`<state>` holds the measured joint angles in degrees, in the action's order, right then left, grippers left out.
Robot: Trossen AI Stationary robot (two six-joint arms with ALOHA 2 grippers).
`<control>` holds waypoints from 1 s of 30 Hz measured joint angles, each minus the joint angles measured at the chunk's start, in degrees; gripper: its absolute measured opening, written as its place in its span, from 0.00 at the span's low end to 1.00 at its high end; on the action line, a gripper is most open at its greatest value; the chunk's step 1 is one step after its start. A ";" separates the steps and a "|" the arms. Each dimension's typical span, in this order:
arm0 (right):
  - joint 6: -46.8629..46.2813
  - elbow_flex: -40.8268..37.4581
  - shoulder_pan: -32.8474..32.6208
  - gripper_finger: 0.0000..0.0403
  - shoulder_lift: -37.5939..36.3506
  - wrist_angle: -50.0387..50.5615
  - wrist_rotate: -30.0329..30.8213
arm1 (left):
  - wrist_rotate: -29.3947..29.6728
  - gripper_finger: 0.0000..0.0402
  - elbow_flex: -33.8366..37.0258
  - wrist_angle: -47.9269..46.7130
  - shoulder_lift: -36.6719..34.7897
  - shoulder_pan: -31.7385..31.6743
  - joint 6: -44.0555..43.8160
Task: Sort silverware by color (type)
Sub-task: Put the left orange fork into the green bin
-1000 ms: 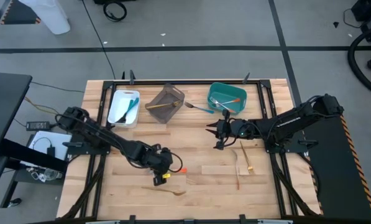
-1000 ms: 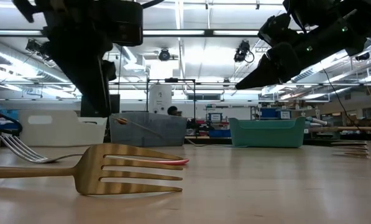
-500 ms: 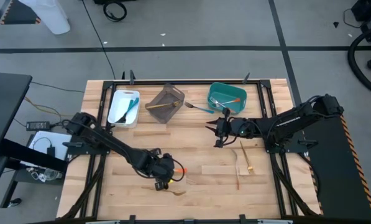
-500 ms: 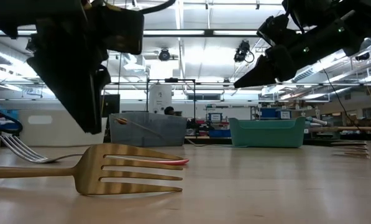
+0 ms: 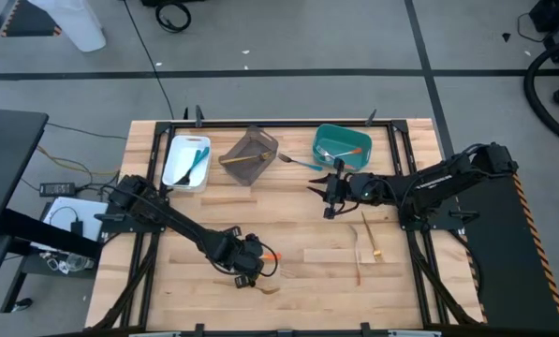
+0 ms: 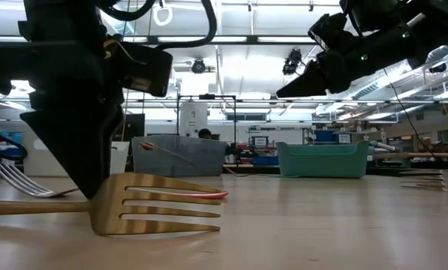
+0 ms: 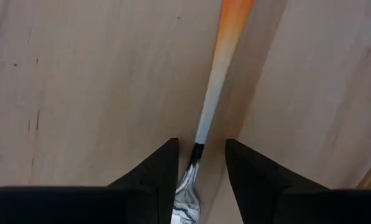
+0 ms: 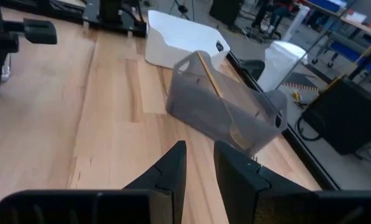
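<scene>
An orange-handled fork [image 5: 270, 255] lies flat on the wooden table near its front middle. Its tines [image 6: 21, 180] point toward the table's left. My left gripper [image 7: 201, 155] points steeply down over it, open. One finger stands on each side of the fork's neck [image 7: 197, 146], where the handle meets the metal, without touching it. A gold metal fork [image 5: 260, 287] lies just nearer the front edge and fills the foreground of the low view. My right gripper [image 5: 327, 194] hangs in the air at mid-table, its fingers a little apart with nothing between them.
At the far edge stand a white bin [image 5: 185, 161] with blue utensils, a grey-brown bin [image 5: 251, 153] with a wooden one and a teal bin [image 5: 340, 145] with an orange one. A blue-handled fork [image 5: 298, 161] lies between the last two. Wooden utensils [image 5: 363, 239] lie at right.
My left gripper has come down and toward the table's near edge, tipping steeper, until its fingertips stand low on either side of the orange-handled fork's neck. The fork has not moved.
</scene>
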<state>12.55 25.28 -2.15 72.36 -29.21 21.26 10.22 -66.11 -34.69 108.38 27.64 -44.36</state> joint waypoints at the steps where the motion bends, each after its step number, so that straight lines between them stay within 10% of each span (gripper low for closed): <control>1: 0.37 0.00 0.11 0.23 0.00 -0.35 -0.26 | 0.02 0.35 -0.03 0.02 0.27 0.00 -0.02; 16: 1.16 0.00 1.05 0.23 0.00 -1.91 0.62 | 0.24 0.05 -0.09 -0.34 0.65 -0.17 0.01; 30: -2.34 0.00 -4.07 0.23 0.00 0.16 12.65 | 0.67 0.05 0.04 -1.17 0.26 -3.43 4.74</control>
<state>10.22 25.28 -6.22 72.36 -29.05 33.91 10.89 -66.06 -35.86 108.64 24.21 -39.61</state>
